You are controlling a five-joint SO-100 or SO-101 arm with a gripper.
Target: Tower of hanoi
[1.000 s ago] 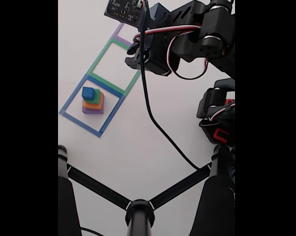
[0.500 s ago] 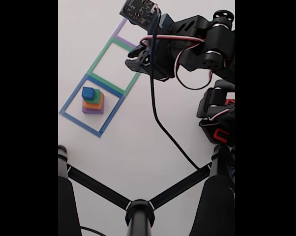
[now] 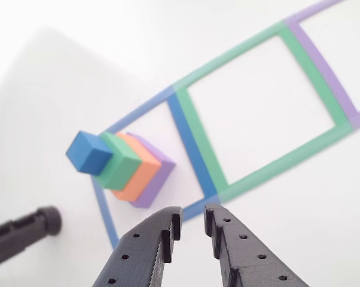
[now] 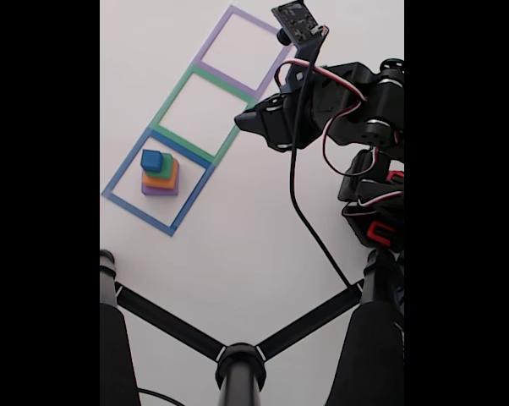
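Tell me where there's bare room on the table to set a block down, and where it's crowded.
Free: the green tape square and the purple tape square are bare inside; so is the white table between the blue square and the black stand legs. Crowded: the blue tape square holds the block stack; the gripper hangs by the green square's corner.

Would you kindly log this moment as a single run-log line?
gripper: empty, jaws slightly apart, off the stack | tower of hanoi: four blocks stacked in blue tape square | blue cube: on top, untouched
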